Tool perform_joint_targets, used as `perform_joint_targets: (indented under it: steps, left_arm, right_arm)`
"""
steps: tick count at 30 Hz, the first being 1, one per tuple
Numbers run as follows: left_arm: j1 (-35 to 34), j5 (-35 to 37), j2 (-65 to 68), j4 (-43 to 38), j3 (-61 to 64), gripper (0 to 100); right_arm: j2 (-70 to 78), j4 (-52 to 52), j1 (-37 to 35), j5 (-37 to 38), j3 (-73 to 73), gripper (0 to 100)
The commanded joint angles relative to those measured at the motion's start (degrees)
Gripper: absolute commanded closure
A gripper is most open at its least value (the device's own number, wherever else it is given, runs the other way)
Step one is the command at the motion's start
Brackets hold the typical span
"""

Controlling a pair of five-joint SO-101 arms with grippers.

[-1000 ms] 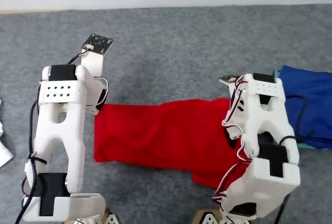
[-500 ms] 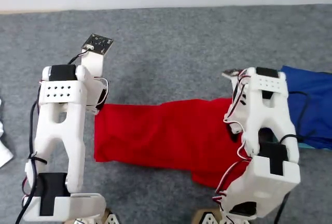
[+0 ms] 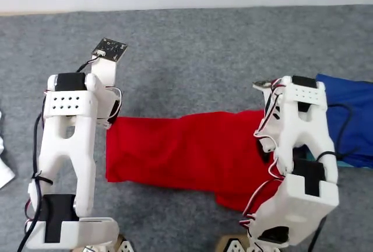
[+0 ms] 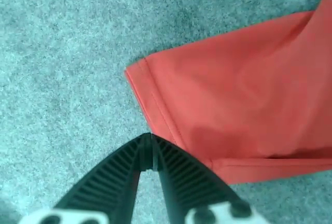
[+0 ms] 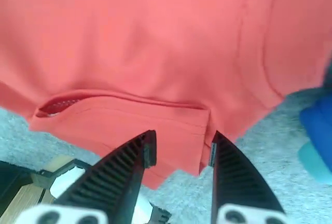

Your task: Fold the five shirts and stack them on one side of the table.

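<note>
Fingers of left gripper (image 4: 151,143) closed, tips raised near hem of red shirt (image 4: 249,94) | right gripper (image 5: 180,146) fingers spread, low over red shirt's doubled hem | red shirt lies along grey table (image 3: 192,53) between both arms | blue shirt (image 3: 349,106) at right side, partly hidden by right arm

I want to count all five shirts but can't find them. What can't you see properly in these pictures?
Blue shirt: high view, partly behind the right arm and cut off by the edge.
Red shirt: high view, one end under that arm.
White thing: high view, cut off at the edge.
</note>
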Motion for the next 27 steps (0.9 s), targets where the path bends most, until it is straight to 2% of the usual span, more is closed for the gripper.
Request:
perform_joint_targets:
  steps: [1, 8, 20, 27]
  left_arm:
    - [0.35, 0.0, -2.29, -0.88, -0.31, 100]
    - [0.35, 0.0, -2.29, -0.88, -0.31, 100]
    - [0.35, 0.18, -2.29, -0.88, -0.22, 100]
    - [0.35, 0.0, -2.29, -0.97, 1.71, 100]
  right_arm:
    - [-0.66, -1.63, 0.31, 0.35, 0.88, 81.4]
    - [-0.57, -5.32, -0.13, 0.35, 2.81, 81.5]
    - [3.3, -5.05, -1.98, 0.35, 2.81, 81.7]
    - [6.37, -5.32, -4.26, 0.35, 2.46, 90.8]
